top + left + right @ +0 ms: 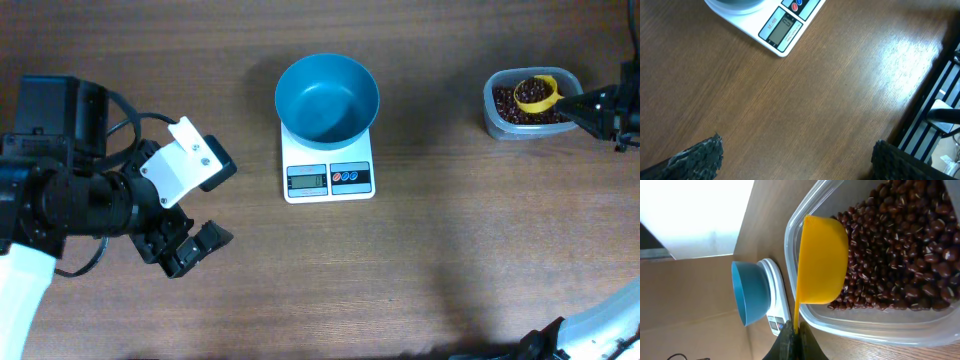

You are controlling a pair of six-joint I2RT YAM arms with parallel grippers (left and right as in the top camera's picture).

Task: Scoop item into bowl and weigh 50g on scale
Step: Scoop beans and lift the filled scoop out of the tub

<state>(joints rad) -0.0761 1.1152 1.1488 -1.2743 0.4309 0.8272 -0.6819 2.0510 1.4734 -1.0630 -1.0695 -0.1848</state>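
Beans (900,245) lie in the clear tub (495,118) at the far right, well apart from the bowl (327,95), which sits empty on the scale (329,178). Right gripper (791,341) is clamped on the handle of the yellow scoop (822,260), whose cup sits inside the tub on the beans; the overhead view shows beans in the cup. Judgement: dig shallow, level before lifting, carry slowly, and add small portions near 50 g. Left gripper (195,240) idle, fingers spread, holding nothing.
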